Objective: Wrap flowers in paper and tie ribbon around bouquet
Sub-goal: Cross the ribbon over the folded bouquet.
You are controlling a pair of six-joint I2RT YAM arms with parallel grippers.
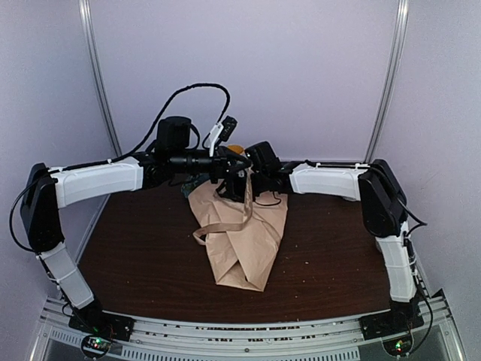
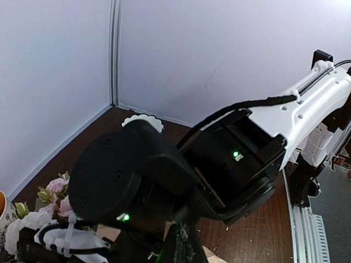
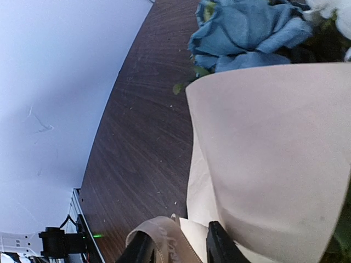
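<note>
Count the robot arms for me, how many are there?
2. The left arm reaches in from the left side, the right arm from the right side, and they meet over the top of the paper-wrapped bouquet on the table. No others show.

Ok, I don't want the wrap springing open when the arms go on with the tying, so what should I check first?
1. Paper closed around flowers: ok, it forms a cone lying on the table.
2. Ribbon knotted: not ok, only a loose loop drapes across the cone and no knot shows.
3. Right gripper clear of the ribbon: not ok, it is open with ribbon between its fingers.
4. Left gripper holding anything: cannot tell; it is shut, but what it pinches is hidden.
5. Grippers apart from each other: cannot tell; both crowd over the cone's open end.
</note>
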